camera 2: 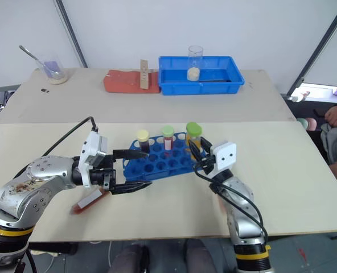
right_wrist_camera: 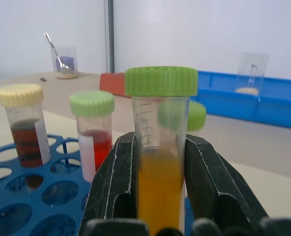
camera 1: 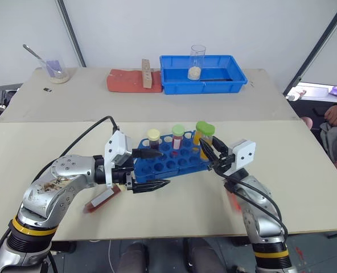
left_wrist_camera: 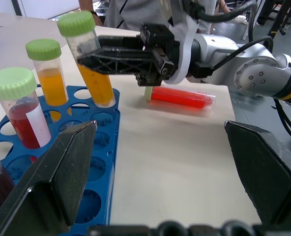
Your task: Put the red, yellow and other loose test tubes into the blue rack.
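Right hand is clamped tight on a green-capped tube of yellow liquid, black fingers pressed to both sides of it, and it holds that tube tilted at the right end of the blue rack, its lower end down at the rack's holes. Whether it is seated in a hole, I cannot tell. Already standing upright in the rack: a yellow-capped tube of dark liquid, a green-capped tube of red liquid and, just behind the held one, another green-capped yellow tube. Over on the other end, the left hand hovers with its fingers spread wide and nothing between them, pointing across the rack's left end. One red tube lies flat on the pale surface beyond the rack's right side, near the right arm, and another red tube lies under the left forearm.
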`<state>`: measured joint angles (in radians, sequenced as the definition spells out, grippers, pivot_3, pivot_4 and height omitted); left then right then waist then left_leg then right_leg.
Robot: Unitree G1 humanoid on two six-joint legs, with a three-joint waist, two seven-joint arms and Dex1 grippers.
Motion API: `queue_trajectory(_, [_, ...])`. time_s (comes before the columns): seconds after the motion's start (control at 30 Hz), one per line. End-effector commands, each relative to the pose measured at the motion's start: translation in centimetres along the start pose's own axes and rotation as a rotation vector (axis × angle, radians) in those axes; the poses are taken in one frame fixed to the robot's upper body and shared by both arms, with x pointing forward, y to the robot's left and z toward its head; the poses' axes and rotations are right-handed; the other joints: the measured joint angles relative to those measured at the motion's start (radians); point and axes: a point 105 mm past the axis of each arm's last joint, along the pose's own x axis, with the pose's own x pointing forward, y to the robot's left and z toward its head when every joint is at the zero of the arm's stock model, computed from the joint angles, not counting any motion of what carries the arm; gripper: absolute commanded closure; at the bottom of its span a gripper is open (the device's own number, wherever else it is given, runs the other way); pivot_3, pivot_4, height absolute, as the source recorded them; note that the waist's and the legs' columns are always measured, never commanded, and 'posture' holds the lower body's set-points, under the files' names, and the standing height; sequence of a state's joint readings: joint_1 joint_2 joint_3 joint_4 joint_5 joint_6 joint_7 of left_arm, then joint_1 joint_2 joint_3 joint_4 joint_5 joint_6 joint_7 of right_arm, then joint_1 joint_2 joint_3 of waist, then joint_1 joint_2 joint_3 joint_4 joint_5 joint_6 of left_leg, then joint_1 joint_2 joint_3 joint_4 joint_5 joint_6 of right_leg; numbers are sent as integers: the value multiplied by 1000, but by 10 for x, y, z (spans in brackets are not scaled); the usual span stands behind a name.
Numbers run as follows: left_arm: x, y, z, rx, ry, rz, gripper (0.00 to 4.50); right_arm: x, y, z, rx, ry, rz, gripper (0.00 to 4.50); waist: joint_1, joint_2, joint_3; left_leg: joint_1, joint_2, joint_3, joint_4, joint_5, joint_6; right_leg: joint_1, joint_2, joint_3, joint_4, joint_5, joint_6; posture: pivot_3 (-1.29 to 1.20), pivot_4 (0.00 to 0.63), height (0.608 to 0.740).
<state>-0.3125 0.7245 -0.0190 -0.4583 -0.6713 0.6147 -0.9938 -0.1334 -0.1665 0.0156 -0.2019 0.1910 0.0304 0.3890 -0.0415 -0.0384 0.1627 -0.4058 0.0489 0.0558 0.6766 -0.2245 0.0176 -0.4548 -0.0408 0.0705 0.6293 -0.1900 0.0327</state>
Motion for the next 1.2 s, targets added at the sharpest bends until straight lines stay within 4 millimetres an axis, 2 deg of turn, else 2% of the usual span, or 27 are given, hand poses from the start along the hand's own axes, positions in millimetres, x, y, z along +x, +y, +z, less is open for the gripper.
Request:
queue_trajectory(0.03, [2, -3, 12, 45, -25, -16, 0, -3, -6, 4, 25, -28, -32, 3570, 0, 0, 0, 0, 0, 0, 0, 0, 0, 0, 0, 0, 0, 0, 0, 0, 150, 740])
queue_trajectory(0.1, [2, -2, 12, 47, -26, -12, 0, -5, -5, 4, 37, -28, -31, 2527, 0, 0, 0, 0, 0, 0, 0, 0, 0, 0, 0, 0, 0, 0, 0, 0, 150, 740])
queue_trajectory(0.23, [3, -2, 13, 49, -28, -12, 0, -10, -7, 4, 31, -16, -26, 1172, -1, 0, 0, 0, 0, 0, 0, 0, 0, 0, 0, 0, 0, 0, 0, 0, 150, 740])
queue_trajectory(0.33, [3, -3, 12, 55, -27, -6, 0, -21, -12, 5, -22, 57, -7, 153, 1, 0, 0, 0, 0, 0, 0, 0, 0, 0, 0, 0, 0, -1, -1, 0, 150, 740])
queue_trajectory(0.5, [-2, -5, 4, 119, 37, -5, 0, -48, -17, 27, -58, 170, 22, 153, 4, 0, 0, 0, 0, 0, -1, 0, 0, 0, 0, 0, 0, -2, -3, 0, 150, 740])
queue_trajectory(0.63, [-8, -11, -5, 186, 102, -51, 0, -69, -18, 36, -95, 358, 31, 153, 3, 0, 0, 1, 0, 0, -1, 0, 0, 0, 0, 0, 0, -3, -4, 0, 150, 740])
queue_trajectory(0.77, [-11, -29, -10, 195, 130, -157, 0, -85, -33, 33, -132, 657, 7, 153, 2, 0, 0, 1, 1, 1, -1, 0, 0, 0, -1, 0, 0, -3, -4, 0, 150, 740])
queue_trajectory(0.87, [-12, -38, -13, 195, 141, -213, 0, -90, -48, 25, -41, 858, -33, 153, 2, -1, 0, 1, 0, 1, -1, 0, 0, 0, -1, 0, -1, -3, -4, 0, 150, 740])
queue_trajectory(1.0, [-8, -43, -15, 198, 133, -239, 0, -92, -56, 14, 75, 999, -6, 153, 7, -1, 0, 0, 0, -1, -1, 0, 0, 0, -1, -1, -2, -4, -5, 0, 150, 740])
queue_trajectory(1.2, [0, -48, -19, 198, 114, -263, 0, -87, -63, 3, 147, 1135, 35, 153, 6, -1, 1, -3, -2, 0, -2, -1, 2, -1, -2, 1, -5, -4, -2, 0, 150, 740])
